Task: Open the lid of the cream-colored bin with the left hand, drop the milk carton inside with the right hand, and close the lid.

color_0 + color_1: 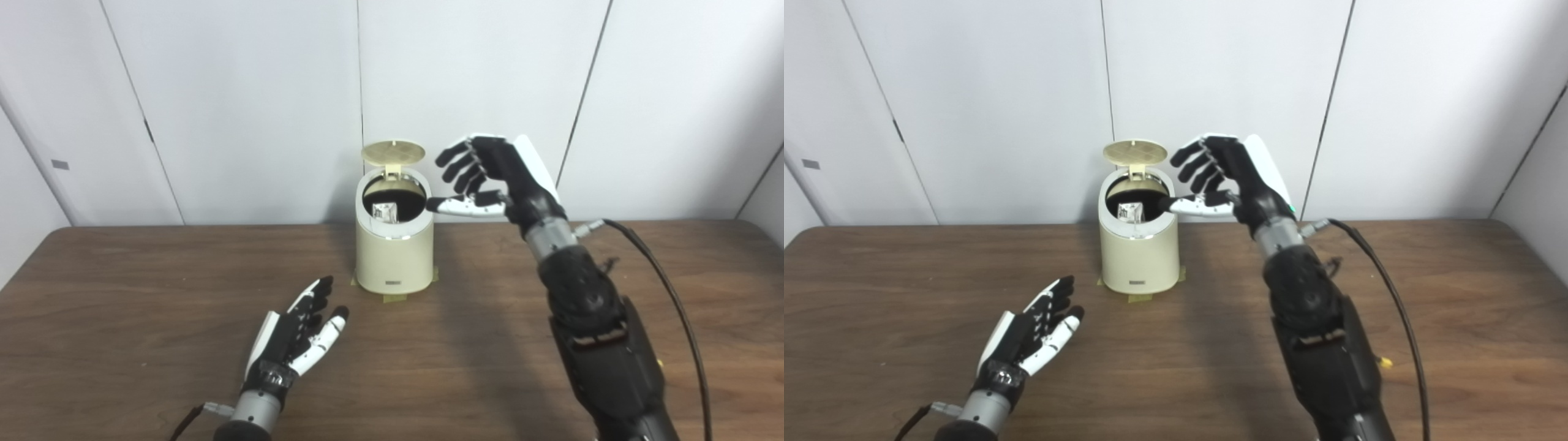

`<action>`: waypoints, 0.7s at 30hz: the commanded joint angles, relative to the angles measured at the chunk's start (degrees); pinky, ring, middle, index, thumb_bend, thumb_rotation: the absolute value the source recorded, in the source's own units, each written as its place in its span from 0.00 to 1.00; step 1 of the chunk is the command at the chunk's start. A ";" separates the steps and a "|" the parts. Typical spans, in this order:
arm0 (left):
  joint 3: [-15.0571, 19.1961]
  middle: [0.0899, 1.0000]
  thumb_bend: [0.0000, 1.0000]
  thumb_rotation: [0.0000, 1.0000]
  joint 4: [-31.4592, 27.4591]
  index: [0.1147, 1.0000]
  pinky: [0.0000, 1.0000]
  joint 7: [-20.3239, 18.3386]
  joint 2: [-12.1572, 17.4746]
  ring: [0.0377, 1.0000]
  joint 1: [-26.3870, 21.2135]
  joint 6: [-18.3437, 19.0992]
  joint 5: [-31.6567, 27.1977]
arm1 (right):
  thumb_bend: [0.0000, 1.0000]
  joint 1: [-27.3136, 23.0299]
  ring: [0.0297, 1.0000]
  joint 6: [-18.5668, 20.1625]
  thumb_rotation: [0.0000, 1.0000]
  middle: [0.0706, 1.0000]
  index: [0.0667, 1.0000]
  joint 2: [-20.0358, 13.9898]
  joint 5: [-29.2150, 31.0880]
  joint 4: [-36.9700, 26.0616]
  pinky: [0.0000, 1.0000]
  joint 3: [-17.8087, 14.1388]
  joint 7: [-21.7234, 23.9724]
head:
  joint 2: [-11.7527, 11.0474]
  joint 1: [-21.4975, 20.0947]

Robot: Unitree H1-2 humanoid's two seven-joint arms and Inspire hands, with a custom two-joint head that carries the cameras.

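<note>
The cream-colored bin (393,257) stands at the back middle of the table, its round lid (393,152) tipped up and open. Inside the dark opening lies the milk carton (384,212), its top just showing. My right hand (490,180) hovers open just right of the bin's rim, fingers spread, thumb reaching toward the opening, holding nothing. My left hand (300,331) rests open low over the table, in front and left of the bin, palm turned sideways, apart from it.
The bin sits on small tape patches (392,298) on the brown wooden table (122,306). White wall panels rise close behind it. A black cable (667,294) runs along my right arm over the table's right side.
</note>
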 commanded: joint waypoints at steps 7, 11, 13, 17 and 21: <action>6.21 0.90 0.35 0.57 -2.81 0.92 0.86 0.02 -0.25 0.90 -5.96 2.08 -7.32 | 0.49 8.80 0.69 6.73 0.55 0.73 0.75 1.52 17.43 -9.02 0.62 -10.59 2.22 | 0.02 0.31; 8.58 0.89 0.38 0.62 -2.92 0.90 0.86 0.62 -1.14 0.88 -7.46 3.32 -10.56 | 0.51 12.78 0.75 5.63 0.68 0.78 0.77 2.26 21.85 -9.32 0.68 -12.67 1.24 | -0.33 0.82; 9.22 0.89 0.40 0.64 -3.12 0.90 0.85 0.79 -1.41 0.88 -8.52 4.32 -11.43 | 0.54 14.77 0.79 5.84 0.74 0.81 0.78 3.00 23.54 -9.45 0.72 -13.59 0.40 | -0.41 1.20; 9.38 0.90 0.43 0.63 -3.53 0.91 0.86 0.73 -1.21 0.88 -10.79 5.99 -12.51 | 0.54 18.26 0.82 4.00 0.69 0.83 0.78 3.87 24.21 -9.11 0.75 -14.06 -1.19 | -0.57 2.57; 8.47 0.91 0.44 0.67 -3.19 0.91 0.85 0.48 0.04 0.90 -13.59 7.35 -11.87 | 0.54 20.61 0.84 0.98 0.70 0.85 0.81 4.50 24.75 -7.90 0.77 -13.36 -1.85 | -0.98 2.94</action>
